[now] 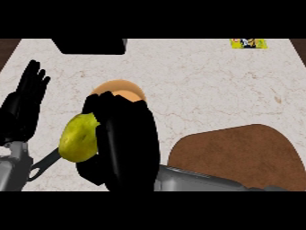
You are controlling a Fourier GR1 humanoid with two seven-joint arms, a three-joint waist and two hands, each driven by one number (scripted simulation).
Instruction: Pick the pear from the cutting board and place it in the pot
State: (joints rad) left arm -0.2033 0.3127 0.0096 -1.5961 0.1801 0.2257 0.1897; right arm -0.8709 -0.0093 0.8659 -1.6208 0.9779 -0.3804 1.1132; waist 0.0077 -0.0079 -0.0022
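Hovering mid-frame, the right hand [123, 148] curls round the pear [77, 138], clear of the cutting board [248, 157] at lower right. The hand hides most of the pot [119, 88], so an off-centre release could clip its rim. The left hand [24, 108] rests open at the left.

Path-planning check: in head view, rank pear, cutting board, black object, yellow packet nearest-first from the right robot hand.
1. pear, held in the right robot hand
2. cutting board, just to its right
3. black object, top left
4. yellow packet, far top right
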